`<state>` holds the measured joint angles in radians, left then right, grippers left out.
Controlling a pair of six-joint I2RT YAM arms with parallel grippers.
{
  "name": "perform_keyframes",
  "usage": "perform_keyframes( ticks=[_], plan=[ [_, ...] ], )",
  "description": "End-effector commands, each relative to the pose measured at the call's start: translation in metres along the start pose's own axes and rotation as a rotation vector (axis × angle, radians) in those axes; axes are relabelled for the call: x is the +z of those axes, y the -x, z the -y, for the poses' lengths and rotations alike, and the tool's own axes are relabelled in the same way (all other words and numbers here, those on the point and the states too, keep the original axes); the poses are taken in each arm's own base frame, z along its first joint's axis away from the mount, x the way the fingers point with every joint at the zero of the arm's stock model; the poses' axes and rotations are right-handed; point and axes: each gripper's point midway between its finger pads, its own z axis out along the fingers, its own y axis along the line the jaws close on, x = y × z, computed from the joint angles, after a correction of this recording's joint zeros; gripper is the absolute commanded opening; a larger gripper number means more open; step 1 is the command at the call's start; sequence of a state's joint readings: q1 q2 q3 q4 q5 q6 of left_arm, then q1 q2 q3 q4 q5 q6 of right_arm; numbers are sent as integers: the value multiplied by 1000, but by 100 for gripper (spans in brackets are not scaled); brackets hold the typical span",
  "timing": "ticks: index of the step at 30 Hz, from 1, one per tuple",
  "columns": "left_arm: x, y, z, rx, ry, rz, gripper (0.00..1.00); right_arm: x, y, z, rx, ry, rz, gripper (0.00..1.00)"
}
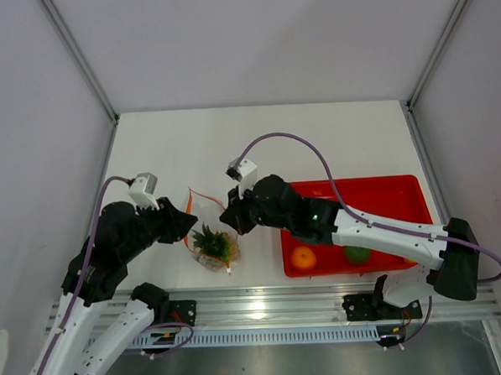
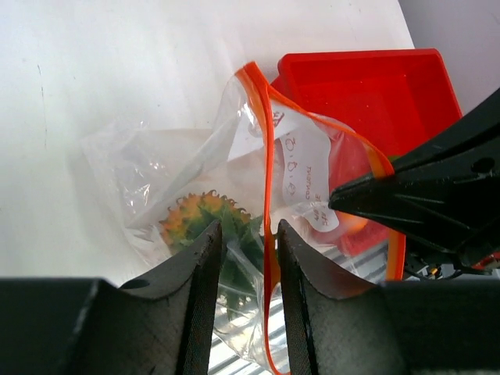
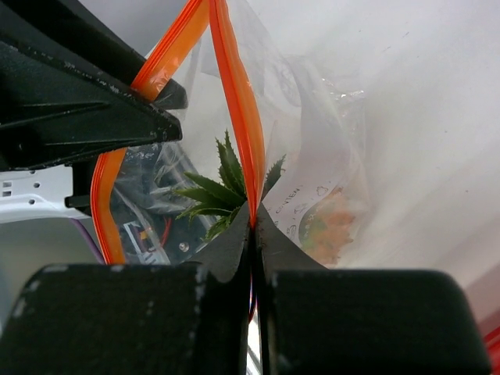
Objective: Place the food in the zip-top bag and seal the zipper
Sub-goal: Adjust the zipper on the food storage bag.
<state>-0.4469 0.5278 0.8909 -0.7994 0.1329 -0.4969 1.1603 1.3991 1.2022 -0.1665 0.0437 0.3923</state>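
Evidently the filling step was only partly done. From above, the zip-top bag (image 1: 201, 258) lay on the white table (image 1: 315, 142) between the two arms. The pineapple (image 1: 213, 242) was already inside it, leaves toward the mouth. The orange (image 1: 303, 257) and the green fruit (image 1: 357, 253) sat in the red tray (image 1: 385, 193), just beside the bag on the right. No lemon showed anywhere. The left gripper (image 1: 183, 218) and the right gripper (image 1: 232, 215) flanked the bag's mouth, with the zipper (image 1: 189, 201) lifted between them.

At the left wrist, the jaws stood a little apart. One run of the orange-red strip passed through the gap, close to one finger, with no clear pinch on it. The pineapple showed through the clear film beyond.

At the right wrist, the jaws were pressed together on the other run of the zipper and held that lip up. The green leaves lay just behind the pinch.

By these views, the next move called for the left jaws to close on their lip. The right gripper, nearer the tray, could then let go and fetch the orange. Sealing had to wait until the tray's fruit was in.
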Motion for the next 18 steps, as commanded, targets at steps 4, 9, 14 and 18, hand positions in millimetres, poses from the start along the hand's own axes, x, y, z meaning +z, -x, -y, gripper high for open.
perform_keyframes(
  ticks=[4,9,14,18],
  plan=[
    [0,24,6,52,6,43,37,-10,21,-20,-14,43,51,0],
    [5,35,13,68,-1,34,11,-10,18,-15,-23,18,41,0],
    [-2,43,31,65,-88,71,1,-13,18,-4,-22,-53,29,25],
    [-9,45,40,61,-142,98,1,-19,20,-1,-24,-67,27,35]
  ],
)
